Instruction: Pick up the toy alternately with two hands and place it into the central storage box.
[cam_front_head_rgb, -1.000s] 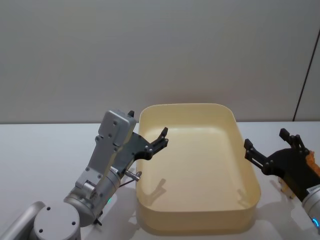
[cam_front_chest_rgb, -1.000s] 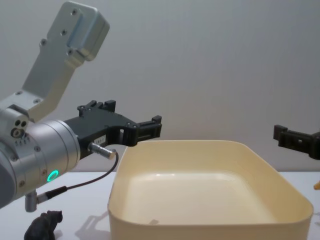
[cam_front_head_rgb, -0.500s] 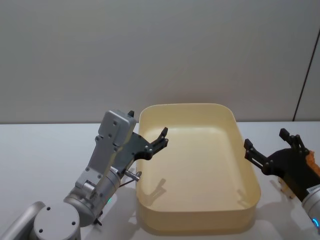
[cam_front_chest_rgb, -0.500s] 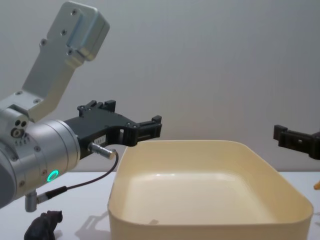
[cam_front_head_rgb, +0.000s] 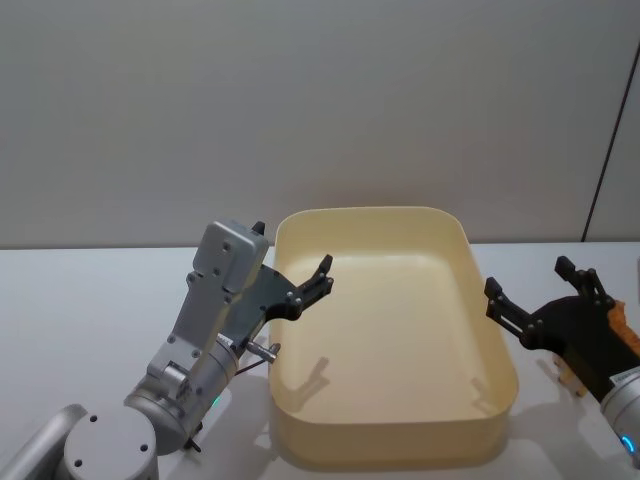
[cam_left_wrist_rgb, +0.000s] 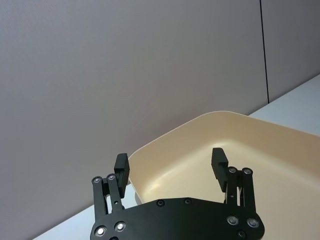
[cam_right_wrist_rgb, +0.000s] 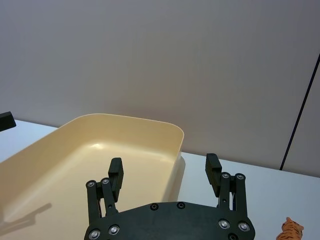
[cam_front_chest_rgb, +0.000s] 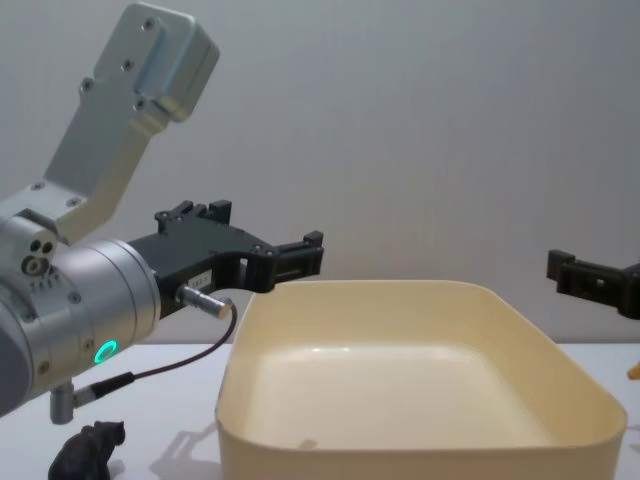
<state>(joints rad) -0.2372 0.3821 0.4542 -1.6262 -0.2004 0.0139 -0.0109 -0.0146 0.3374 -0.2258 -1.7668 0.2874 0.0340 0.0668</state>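
The cream-yellow central storage box (cam_front_head_rgb: 495, 335) sits mid-table with nothing inside it. My left gripper (cam_front_head_rgb: 296, 258) hovers open at the box's left rim, its prongs spread over the far corner (cam_left_wrist_rgb: 170, 162). On the other side, my right gripper (cam_front_head_rgb: 528, 280) hangs open just outside the right wall, facing the box (cam_right_wrist_rgb: 164, 165). A small dark animal toy (cam_front_chest_rgb: 88, 452) lies on the table beneath the left arm. An orange striped toy (cam_right_wrist_rgb: 291, 231) stands on the table to the right of the right gripper, partly hidden behind it in the head view (cam_front_head_rgb: 618, 322).
The white table (cam_front_head_rgb: 80, 300) stretches left of the box. A plain grey wall (cam_front_head_rgb: 320, 100) stands behind, with a dark vertical seam at the far right. A cable and plug (cam_front_chest_rgb: 200, 300) hang from the left wrist near the box's left rim.
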